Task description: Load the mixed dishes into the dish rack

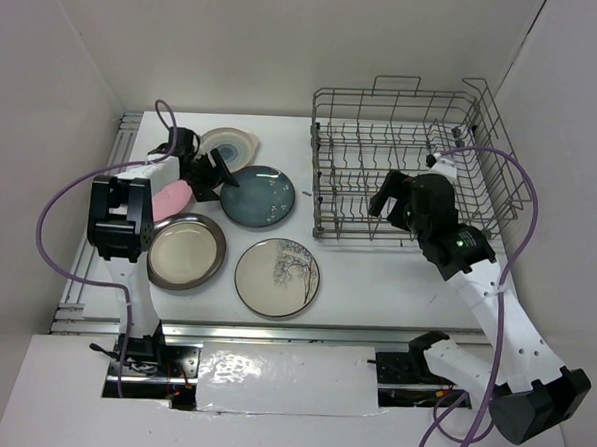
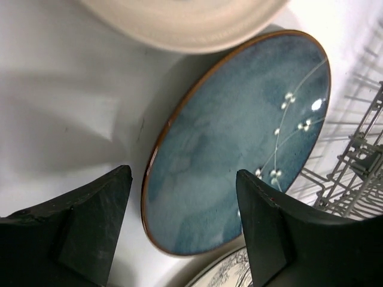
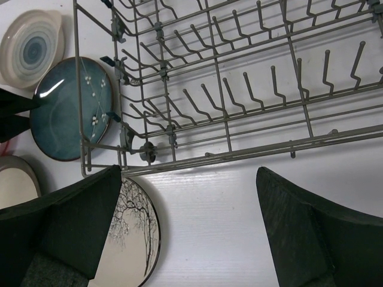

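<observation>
wire dish rack [image 3: 220, 89], teal plate [image 3: 69, 110] (just beside)

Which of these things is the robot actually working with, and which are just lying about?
Part of the job: cream plate with blue centre, teal plate, pink plate, brown-rimmed plate, branch-drawing plate, dish rack.
Just there: purple cables, white sheet at the front edge.

— What encloses the white surface [image 1: 376, 278]?
— Plain white panels: a back wall [image 1: 288, 43] beyond the left gripper [image 1: 213, 174] and the right gripper [image 1: 392, 200], a left wall [image 1: 45, 90] and a right wall [image 1: 576, 88] outside them.
— The light?
— Even, with soft shadows. There is glare on a glossy white sheet [image 1: 270, 377] nearer than both grippers, just past a metal rail [image 1: 273, 332].
</observation>
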You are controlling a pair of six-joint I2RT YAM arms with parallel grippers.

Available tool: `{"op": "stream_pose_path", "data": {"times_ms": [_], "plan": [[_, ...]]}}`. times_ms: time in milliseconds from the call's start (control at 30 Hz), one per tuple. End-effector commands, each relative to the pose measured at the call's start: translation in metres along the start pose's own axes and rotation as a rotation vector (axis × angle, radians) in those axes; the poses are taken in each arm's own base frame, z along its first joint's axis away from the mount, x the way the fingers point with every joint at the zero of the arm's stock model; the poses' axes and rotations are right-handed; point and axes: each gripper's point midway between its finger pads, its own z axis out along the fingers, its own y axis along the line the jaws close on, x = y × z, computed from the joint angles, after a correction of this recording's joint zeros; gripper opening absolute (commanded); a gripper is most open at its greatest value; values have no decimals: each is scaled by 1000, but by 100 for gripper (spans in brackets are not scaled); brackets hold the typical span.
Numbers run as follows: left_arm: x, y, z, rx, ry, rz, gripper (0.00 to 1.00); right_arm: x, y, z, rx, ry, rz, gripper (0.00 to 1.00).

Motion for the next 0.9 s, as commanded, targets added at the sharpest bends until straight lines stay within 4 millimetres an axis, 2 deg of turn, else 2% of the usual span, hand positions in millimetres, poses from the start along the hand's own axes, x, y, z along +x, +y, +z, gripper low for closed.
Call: {"op": "stream_pose_path", "data": {"times_ms": [0, 167, 267, 300, 433, 467, 500, 667, 767, 800, 867], "plan": [[6, -3, 18, 69, 26, -27, 82, -13, 5, 2, -10, -29, 16, 100], [12, -2, 23, 111, 32, -36, 80, -17, 4, 4, 1, -36, 13, 100], [14, 0, 26, 119, 29, -32, 75, -21, -1, 5, 24, -39, 13, 100], [15, -1, 25, 126, 27, -28, 70, -22, -2, 5, 29, -41, 13, 100], [14, -8, 17, 148, 13, -21, 62, -24, -8, 4, 41, -51, 23, 100], [5, -3, 11, 151, 0, -39, 59, -25, -8, 3, 41, -52, 24, 100], [2, -6, 7, 160, -5, -39, 53, -24, -9, 3, 41, -50, 25, 100], [-1, -18, -5, 194, -16, -18, 36, -27, -14, -1, 46, -68, 32, 100], [-4, -20, -5, 198, -13, -14, 19, -29, -16, -3, 49, -70, 34, 100], [-4, -21, -5, 198, -10, -8, 10, -27, -18, -3, 52, -66, 34, 100], [-5, -22, -5, 199, -6, -5, 2, -27, -18, -4, 52, -66, 36, 100]]}}
